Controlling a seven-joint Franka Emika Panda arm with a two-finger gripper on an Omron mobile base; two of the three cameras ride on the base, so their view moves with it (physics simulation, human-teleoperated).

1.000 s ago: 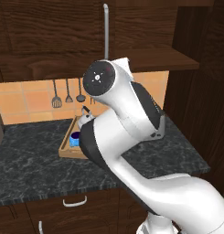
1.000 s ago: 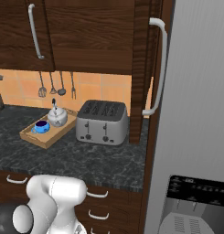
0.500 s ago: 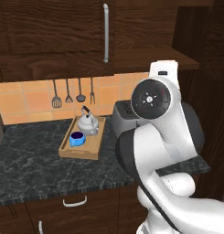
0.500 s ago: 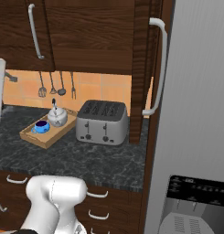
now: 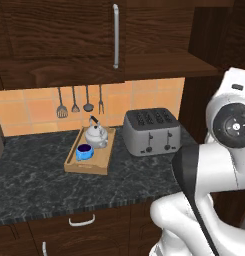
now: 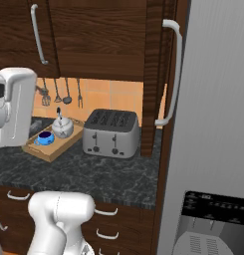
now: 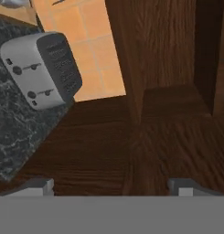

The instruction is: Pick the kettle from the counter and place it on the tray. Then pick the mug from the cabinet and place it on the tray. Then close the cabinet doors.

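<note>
The light-wood tray (image 5: 74,161) (image 6: 54,149) lies on the dark marbled counter (image 5: 39,185) (image 6: 108,174). On it stand the silver kettle (image 5: 96,135) (image 6: 62,128) and, in front of it, the blue mug (image 5: 84,151) (image 6: 46,138). The cabinet's left door (image 5: 54,40) (image 6: 93,35) is shut. Its right door (image 6: 153,74) stands swung out, edge-on, baring the shelf (image 5: 164,62). My gripper (image 7: 112,186) is open with nothing between its fingertips (image 7: 38,185), close to a dark wood panel (image 7: 168,114).
A boxy silver toaster (image 5: 151,131) (image 6: 112,132) (image 7: 40,68) stands right of the tray. Utensils (image 5: 79,100) hang on the orange tiled wall. A tall grey fridge (image 6: 213,124) closes off the right side. Drawers (image 5: 81,220) run below the counter.
The arm has swung from the middle of the left base view to its right edge, uncovering the tray and toaster. A white link has come into the right base view at the left.
</note>
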